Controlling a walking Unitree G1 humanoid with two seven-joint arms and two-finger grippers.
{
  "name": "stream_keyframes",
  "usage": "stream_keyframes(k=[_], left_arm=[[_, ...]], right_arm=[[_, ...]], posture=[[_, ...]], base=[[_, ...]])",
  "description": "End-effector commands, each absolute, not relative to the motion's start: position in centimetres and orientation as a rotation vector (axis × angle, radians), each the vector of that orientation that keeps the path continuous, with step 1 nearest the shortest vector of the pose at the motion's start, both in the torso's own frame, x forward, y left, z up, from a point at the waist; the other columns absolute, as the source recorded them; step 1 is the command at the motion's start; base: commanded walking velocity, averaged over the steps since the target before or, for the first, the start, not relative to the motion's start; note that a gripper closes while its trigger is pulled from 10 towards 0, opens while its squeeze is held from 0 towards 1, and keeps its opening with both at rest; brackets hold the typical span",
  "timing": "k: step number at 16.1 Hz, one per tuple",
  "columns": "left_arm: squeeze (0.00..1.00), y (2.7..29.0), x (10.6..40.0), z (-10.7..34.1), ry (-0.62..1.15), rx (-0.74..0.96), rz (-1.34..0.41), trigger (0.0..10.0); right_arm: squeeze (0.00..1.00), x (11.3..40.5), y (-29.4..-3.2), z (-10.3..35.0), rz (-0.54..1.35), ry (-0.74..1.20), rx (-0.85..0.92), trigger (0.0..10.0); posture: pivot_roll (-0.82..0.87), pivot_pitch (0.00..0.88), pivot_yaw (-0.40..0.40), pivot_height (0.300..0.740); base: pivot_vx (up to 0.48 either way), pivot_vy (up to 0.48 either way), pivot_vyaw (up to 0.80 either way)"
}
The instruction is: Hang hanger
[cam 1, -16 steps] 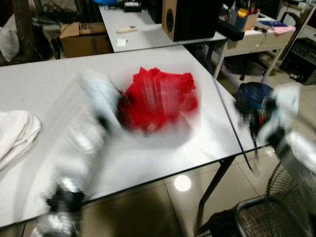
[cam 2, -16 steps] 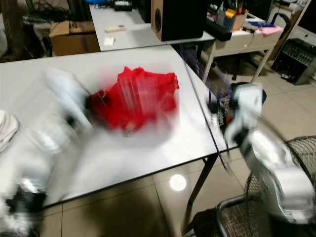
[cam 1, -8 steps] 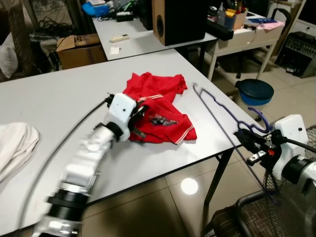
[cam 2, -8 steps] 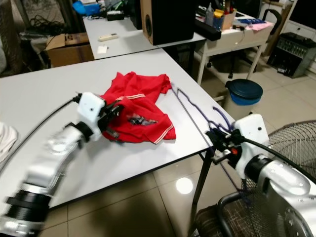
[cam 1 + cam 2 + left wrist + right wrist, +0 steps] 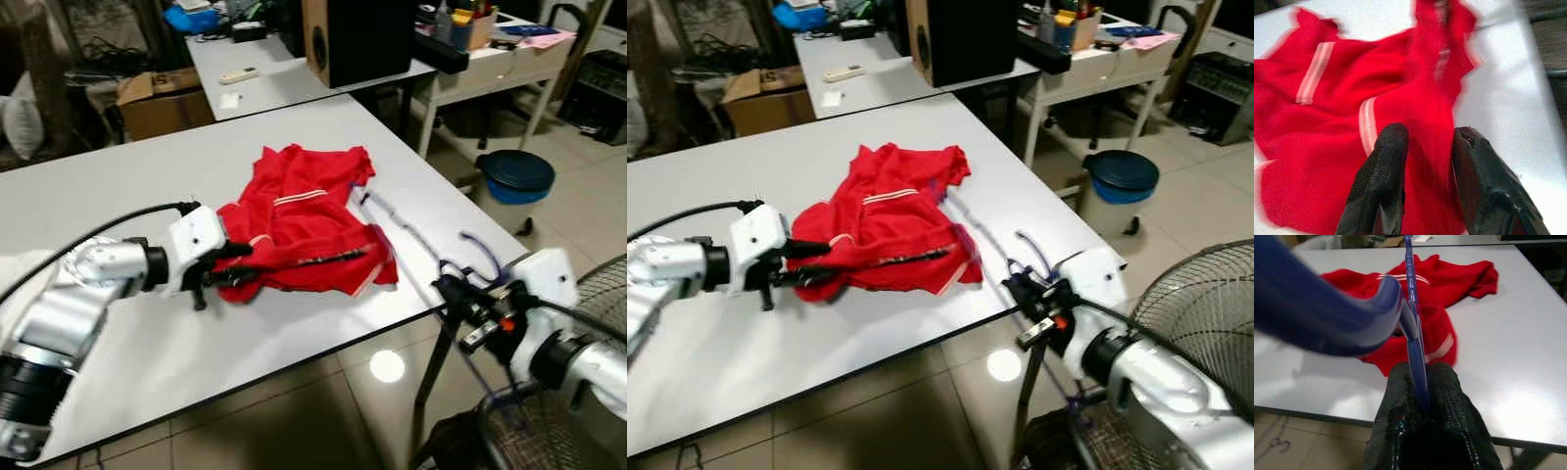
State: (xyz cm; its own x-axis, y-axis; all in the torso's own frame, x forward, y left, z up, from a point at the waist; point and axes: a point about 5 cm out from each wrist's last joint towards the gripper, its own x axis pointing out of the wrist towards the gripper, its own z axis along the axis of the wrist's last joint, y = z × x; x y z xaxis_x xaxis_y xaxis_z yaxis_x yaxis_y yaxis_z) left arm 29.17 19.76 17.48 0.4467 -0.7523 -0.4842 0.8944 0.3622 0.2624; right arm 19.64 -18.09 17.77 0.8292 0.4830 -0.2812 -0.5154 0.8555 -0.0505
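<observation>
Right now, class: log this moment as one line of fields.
left gripper: open, at red shirt | right gripper: shut on blue hanger | hanger: over table, not hung

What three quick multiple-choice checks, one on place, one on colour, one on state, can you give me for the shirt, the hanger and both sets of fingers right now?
1. Where does the red shirt lie?
A. On the white table
B. On the floor
C. In the blue bin

2. What colour is the hanger?
A. Green
B. Blue-purple
C. Yellow

3. What is the state of the right gripper?
A. Open and away from everything
B. Shut on the shirt
C. Shut on the hanger

Answers:
1 A, the shirt is spread crumpled on the tabletop, with the left gripper at its edge, fingers open over the cloth.
2 B, the thin rod and hook look blue-purple in the right wrist view.
3 C, its fingers press together on the hanger's rod near the table's edge.
</observation>
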Motion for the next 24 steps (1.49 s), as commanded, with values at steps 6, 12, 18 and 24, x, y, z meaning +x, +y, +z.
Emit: stream_keyframes(k=[6,12,18,24], left_arm=[[1.00,17.6,28.8,18.0,0.311,0.495,-1.255,10.0],[1.00,12.5,29.8,16.7,0.207,0.353,-1.173,10.0],[0.00,11.5,33.6,14.5,0.304,0.546,-0.923,10.0],[0.00,12.4,35.7,16.7,0.245,0.333,-0.871,10.0]], right_arm=[[0.00,19.6,-17.5,17.5,0.444,0.245,-0.090,10.0],[0.00,19.5,-17.6,17.0,0.378,0.265,-0.048,10.0],[0.00,18.7,-18.3,17.6,0.379,0.310,-0.070,10.0],[0.00,18.2,-17.8,17.7,0.445,0.334,-0.062,10.0]], posture=[[-0.14,0.000,0.142,0.740],[-0.14,0.000,0.152,0.740],[-0.19,0.000,0.138,0.740],[-0.20,0.000,0.127,0.740]], base=[[0.000,0.000,0.00],[0.000,0.000,0.00],[0.000,0.000,0.00],[0.000,0.000,0.00]])
